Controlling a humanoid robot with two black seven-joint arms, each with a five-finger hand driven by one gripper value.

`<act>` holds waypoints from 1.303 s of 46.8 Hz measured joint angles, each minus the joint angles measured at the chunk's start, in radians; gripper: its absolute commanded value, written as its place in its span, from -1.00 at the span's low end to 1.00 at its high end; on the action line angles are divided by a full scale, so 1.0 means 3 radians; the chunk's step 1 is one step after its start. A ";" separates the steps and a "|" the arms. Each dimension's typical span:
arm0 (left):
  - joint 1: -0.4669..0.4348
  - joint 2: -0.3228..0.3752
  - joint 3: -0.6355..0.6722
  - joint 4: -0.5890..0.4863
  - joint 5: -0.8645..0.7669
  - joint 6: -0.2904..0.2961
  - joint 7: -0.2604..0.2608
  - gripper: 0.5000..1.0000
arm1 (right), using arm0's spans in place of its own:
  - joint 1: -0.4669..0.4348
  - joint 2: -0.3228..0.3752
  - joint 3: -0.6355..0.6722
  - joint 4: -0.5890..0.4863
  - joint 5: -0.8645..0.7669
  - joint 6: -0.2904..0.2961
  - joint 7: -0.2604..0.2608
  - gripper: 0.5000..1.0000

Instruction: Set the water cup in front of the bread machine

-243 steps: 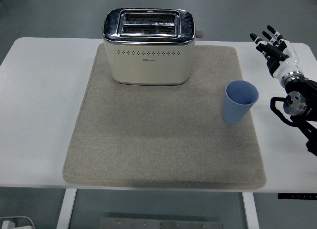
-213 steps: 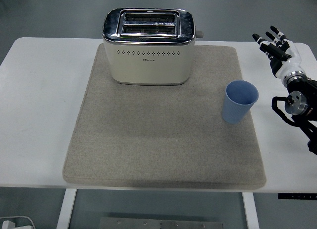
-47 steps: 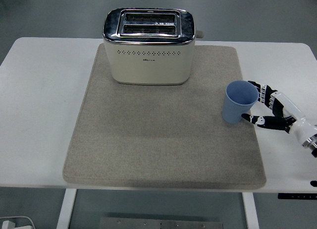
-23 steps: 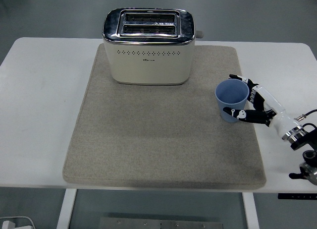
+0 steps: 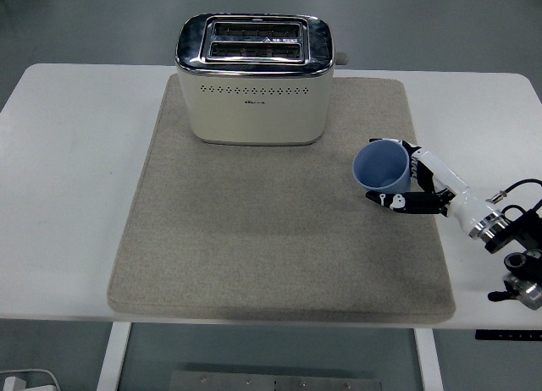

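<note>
A light blue cup (image 5: 380,167) is lifted off the grey mat (image 5: 254,239) at its right side and tilts so that I see into its mouth. My right hand (image 5: 415,188) comes in from the lower right and is shut on the cup, thumb below and fingers behind it. The cream and chrome bread machine (image 5: 252,78) stands at the back of the mat, left of the cup. The left arm is out of view.
The white table (image 5: 68,171) shows bare surface on both sides of the mat. The right forearm and its cable (image 5: 508,230) lie over the table's right front edge.
The right hand came down from the far right, closed on the cup, and has lifted and carried it a little to the left, tilting it.
</note>
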 measured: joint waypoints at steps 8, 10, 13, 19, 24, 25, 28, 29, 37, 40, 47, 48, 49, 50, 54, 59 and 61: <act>0.0000 0.0000 0.0000 0.0000 0.0000 0.0000 0.0000 1.00 | 0.0141 -0.0034 -0.0081 0.0022 0.0246 -0.0017 -0.0001 -1.00; 0.0000 0.0000 0.0000 0.0000 0.0000 0.0000 0.0000 1.00 | 0.0188 -0.0066 -0.0084 0.0038 0.0289 -0.0017 -0.0001 -1.00; -0.0001 0.0000 0.0000 0.0000 0.0000 0.0000 0.0000 1.00 | 0.0248 -0.0093 -0.0084 0.0068 0.0312 -0.0013 -0.0002 -1.00; 0.0000 0.0000 0.0000 0.0000 0.0000 0.0000 0.0000 1.00 | 0.0336 -0.0078 -0.0082 0.0106 0.0330 0.0001 -0.0012 -1.00; 0.0000 0.0000 0.0000 0.0000 0.0000 0.0000 0.0000 1.00 | 0.0368 -0.0041 -0.0081 0.0124 0.0467 0.0019 -0.0023 -1.00; 0.0000 0.0000 0.0000 0.0000 0.0000 0.0000 0.0000 1.00 | 0.0373 -0.0021 -0.0081 0.0144 0.0502 0.0020 -0.0023 -1.00; 0.0000 0.0000 0.0000 0.0000 0.0000 0.0000 0.0000 1.00 | 0.0375 0.0072 -0.0081 0.0185 0.0554 0.0022 -0.0027 -1.00; 0.0000 0.0000 0.0000 0.0000 0.0001 0.0000 0.0000 1.00 | 0.0376 0.0107 -0.0081 0.0192 0.0562 0.0019 -0.0030 -1.00; 0.0000 0.0000 0.0000 0.0000 0.0000 0.0000 0.0000 1.00 | 0.0376 0.0447 -0.0063 0.0201 0.0705 -0.0028 -0.0238 -1.00; -0.0001 0.0000 0.0000 0.0000 0.0000 0.0000 0.0000 1.00 | 0.0376 0.0599 -0.0061 0.0175 0.0763 -0.0075 -0.0261 -1.00; 0.0000 0.0000 0.0000 0.0000 0.0001 0.0000 0.0000 1.00 | 0.0380 0.0916 -0.0046 0.0057 0.0781 -0.0228 -0.0269 -1.00; 0.0000 0.0000 0.0000 0.0000 0.0001 0.0000 0.0000 1.00 | 0.0383 0.0973 -0.0044 0.0036 0.0783 -0.0242 -0.0269 -1.00; 0.0000 0.0000 0.0000 0.0000 0.0001 0.0000 0.0000 1.00 | 0.0389 0.1024 -0.0043 0.0016 0.0786 -0.0254 -0.0271 -1.00; 0.0000 0.0000 0.0000 0.0000 0.0001 0.0000 0.0000 1.00 | 0.0395 0.1079 -0.0040 -0.0006 0.0788 -0.0270 -0.0277 -1.00; 0.0000 0.0000 0.0000 0.0000 0.0001 0.0000 0.0000 1.00 | 0.0408 0.1304 -0.0032 -0.0110 0.0789 -0.0317 -0.0312 -1.00; 0.0000 0.0000 0.0000 0.0000 0.0001 0.0000 0.0000 1.00 | 0.0413 0.1559 -0.0029 -0.0277 0.0789 -0.0331 -0.0320 -1.00; 0.0000 0.0000 0.0000 0.0000 0.0001 0.0000 0.0000 1.00 | 0.0413 0.1643 -0.0029 -0.0343 0.0787 -0.0334 -0.0320 -1.00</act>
